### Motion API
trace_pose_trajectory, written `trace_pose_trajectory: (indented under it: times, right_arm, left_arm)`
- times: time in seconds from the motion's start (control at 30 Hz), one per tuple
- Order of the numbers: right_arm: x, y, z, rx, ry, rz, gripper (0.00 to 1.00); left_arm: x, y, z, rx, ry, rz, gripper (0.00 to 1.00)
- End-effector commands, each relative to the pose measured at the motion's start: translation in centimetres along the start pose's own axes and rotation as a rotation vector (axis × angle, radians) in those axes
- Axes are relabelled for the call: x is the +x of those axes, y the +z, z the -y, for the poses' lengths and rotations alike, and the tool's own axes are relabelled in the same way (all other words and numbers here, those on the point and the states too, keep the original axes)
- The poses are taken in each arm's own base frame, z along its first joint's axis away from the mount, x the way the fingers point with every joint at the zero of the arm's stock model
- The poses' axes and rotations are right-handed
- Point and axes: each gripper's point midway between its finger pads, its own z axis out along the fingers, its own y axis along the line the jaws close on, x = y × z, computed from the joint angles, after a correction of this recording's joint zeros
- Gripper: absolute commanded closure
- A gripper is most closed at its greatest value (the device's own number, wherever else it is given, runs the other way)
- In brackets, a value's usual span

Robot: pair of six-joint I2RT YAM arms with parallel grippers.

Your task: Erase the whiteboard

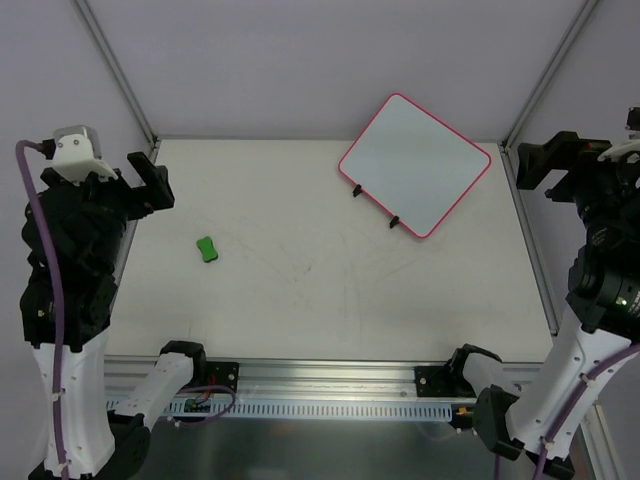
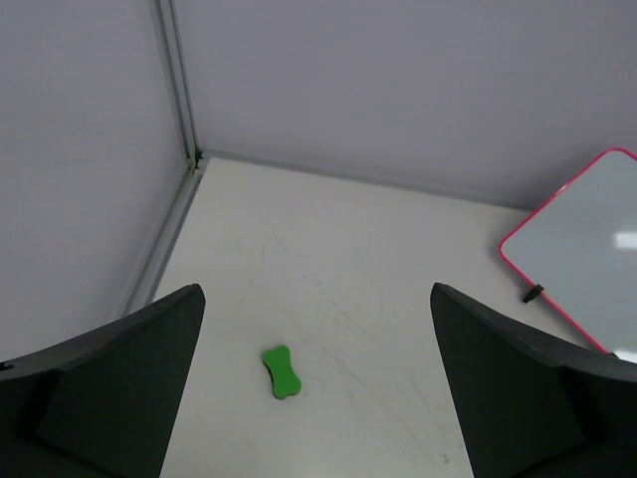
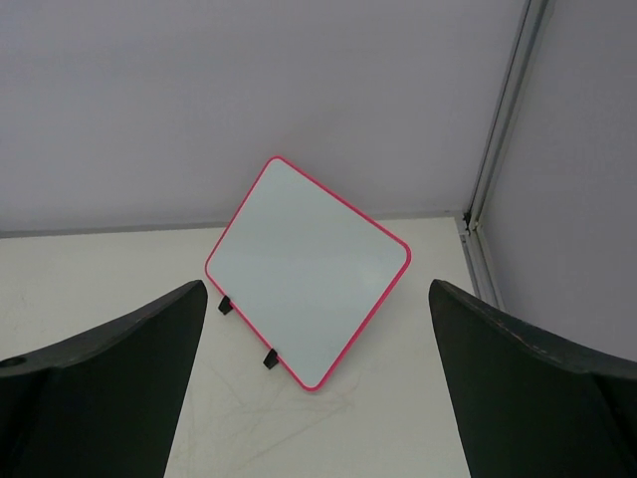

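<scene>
The whiteboard (image 1: 415, 164) has a pink-red frame and two black feet. It stands near the back wall, right of centre, and its white face shows no writing. It also shows in the right wrist view (image 3: 307, 269) and at the right edge of the left wrist view (image 2: 587, 264). The green bone-shaped eraser (image 1: 206, 248) lies flat on the table at the left, also in the left wrist view (image 2: 281, 371). My left gripper (image 1: 150, 180) is open and empty, raised at the far left. My right gripper (image 1: 540, 165) is open and empty, raised at the far right, facing the board.
The white table (image 1: 300, 290) is scuffed with faint marks. Aluminium frame posts (image 1: 115, 65) stand at the back corners. A metal rail (image 1: 330, 385) runs along the near edge between the arm bases.
</scene>
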Motion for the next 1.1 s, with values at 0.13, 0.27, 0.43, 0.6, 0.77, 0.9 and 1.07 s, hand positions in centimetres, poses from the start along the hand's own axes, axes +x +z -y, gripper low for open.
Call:
trace_pose_trajectory:
  times: [0.13,0.27,0.43,0.6,0.77,0.9,1.07]
  right_arm:
    - [-3.1,-2.4,0.3,0.107,-0.111,0.086,0.01]
    - [-4.3,-3.4,-0.1,0.109,-0.137,0.135,0.01]
    - [-5.2,-4.6,-0.6,0.101,-0.151,0.182,0.01]
    - [-5.3,-4.8,-1.1,0.073,-0.156,0.188,0.01]
    - [-5.5,-5.0,-1.3,0.065,-0.159,0.197,0.01]
    - [-5.6,-4.9,-1.3,0.064,-0.165,0.203,0.01]
    - [-5.9,-4.8,-1.5,0.054,-0.165,0.214,0.01]
  left_arm:
    - [-5.5,-4.1,-1.7,-0.07,0.07,0.148,0.01]
    - [-7.5,-5.4,-1.9,-0.076,0.052,0.205,0.01]
    - [-8.3,-6.1,-2.1,-0.083,0.063,0.227,0.01]
    - [-9.3,-6.8,-2.0,-0.069,0.05,0.257,0.01]
    - [-9.9,-6.9,-1.8,-0.06,0.047,0.268,0.01]
    - [-10.1,-7.0,-1.8,-0.062,0.047,0.273,0.01]
    - [-10.4,-7.0,-1.8,-0.061,0.045,0.28,0.01]
